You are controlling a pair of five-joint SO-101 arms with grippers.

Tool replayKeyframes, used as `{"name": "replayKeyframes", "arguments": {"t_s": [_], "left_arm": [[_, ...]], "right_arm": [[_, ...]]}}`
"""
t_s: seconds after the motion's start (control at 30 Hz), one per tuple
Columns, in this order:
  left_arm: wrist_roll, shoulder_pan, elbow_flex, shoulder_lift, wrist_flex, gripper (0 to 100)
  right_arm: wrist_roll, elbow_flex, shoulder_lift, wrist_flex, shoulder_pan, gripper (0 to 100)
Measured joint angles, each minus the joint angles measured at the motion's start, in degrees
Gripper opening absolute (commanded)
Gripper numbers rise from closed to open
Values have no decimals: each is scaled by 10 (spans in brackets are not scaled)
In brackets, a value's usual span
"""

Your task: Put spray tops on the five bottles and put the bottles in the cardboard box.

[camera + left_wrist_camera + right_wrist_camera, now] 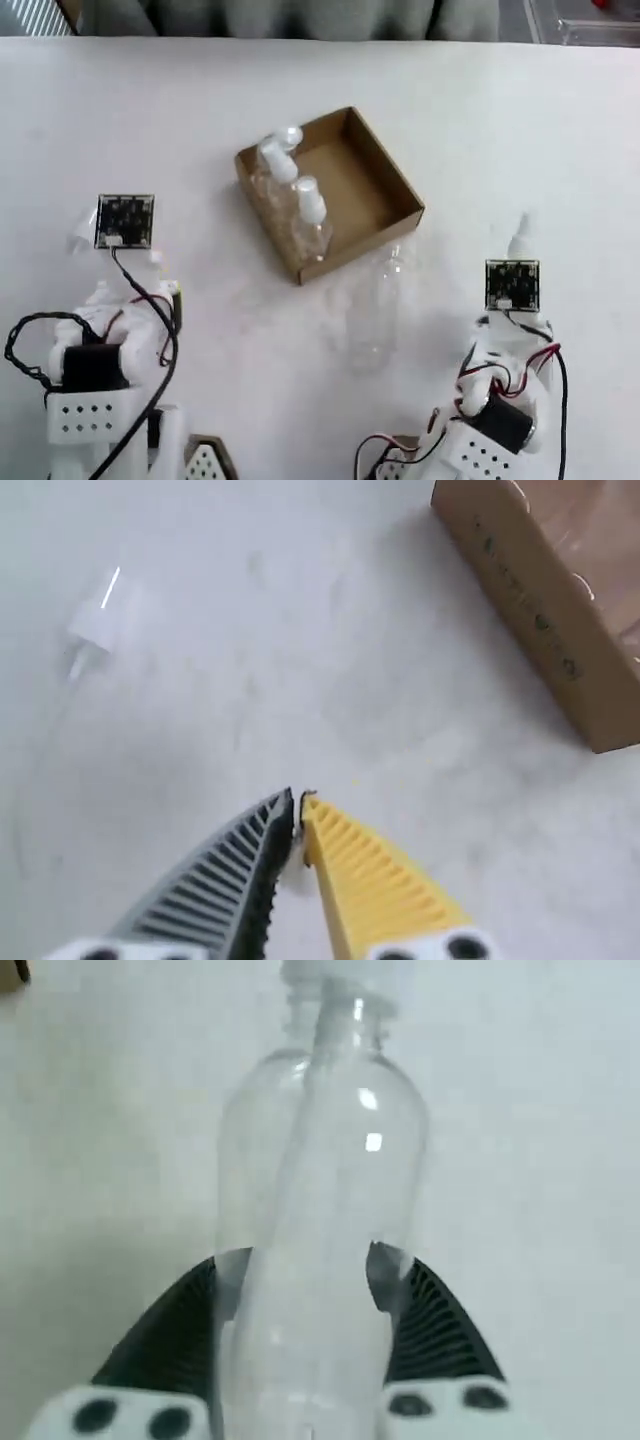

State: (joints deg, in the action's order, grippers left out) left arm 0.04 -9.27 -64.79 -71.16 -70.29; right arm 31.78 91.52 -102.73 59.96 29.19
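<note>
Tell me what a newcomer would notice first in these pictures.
The cardboard box in the middle of the table draws the eye, three topped bottles lying inside it and a clear bottle lying beside it. The right claw is shut on a second clear bottle with a white spray top at its neck. The left claw is shut on nothing, a loose spray top lying on the table beyond it.

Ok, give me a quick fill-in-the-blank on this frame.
1. The cardboard box holds ___ bottles.
2. The right gripper is shut on a ___.
3. A loose spray top lies on the ___ near the left gripper.
Missing words: three; bottle; table.
</note>
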Motion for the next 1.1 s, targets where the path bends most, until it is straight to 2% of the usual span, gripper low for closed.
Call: {"name": "replayKeyframes", "arguments": {"t_s": [0.27,0.43,0.73,0.97,1.03,1.1], "left_arm": [[0,0,0,0,18,20],[0,0,0,0,18,20],[0,12,-16,1,19,20],[0,12,-16,1,19,20],[0,12,-16,1,19,20],[0,12,-16,1,19,20]], "right_arm": [[101,48,1,14,69,21],[110,48,1,55,72,22],[110,49,14,56,72,21],[113,20,187,22,72,22],[135,-8,256,19,72,24],[161,-39,320,19,74,67]]}}
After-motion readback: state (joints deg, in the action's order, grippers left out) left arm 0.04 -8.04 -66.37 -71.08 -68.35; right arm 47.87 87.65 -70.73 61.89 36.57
